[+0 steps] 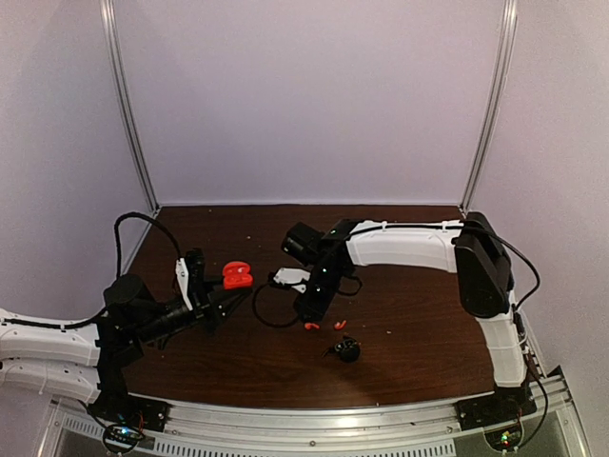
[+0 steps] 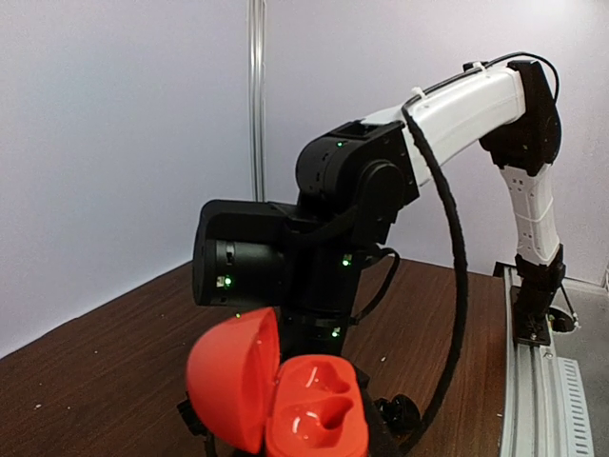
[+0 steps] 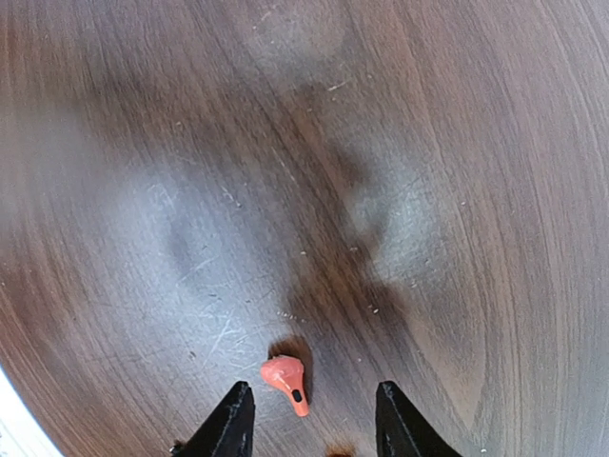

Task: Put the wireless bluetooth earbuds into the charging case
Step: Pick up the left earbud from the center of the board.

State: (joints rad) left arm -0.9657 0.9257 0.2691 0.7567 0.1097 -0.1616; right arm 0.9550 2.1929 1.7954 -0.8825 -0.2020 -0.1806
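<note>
Step in hand: picking a bud. The right gripper (image 3: 311,400) hangs with jaws partly apart, straddling a red earbud (image 3: 285,379) that lies mid-surface (image 3: 285,143), nearer the front edge; neither finger touches it. I'd centre, descend straight, close gently. The left gripper (image 1: 231,289) is clamped on the open case (image 2: 285,409).

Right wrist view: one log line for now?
left gripper: shut on red case, lid open | right gripper: open, straddling red-orange earbud
</note>
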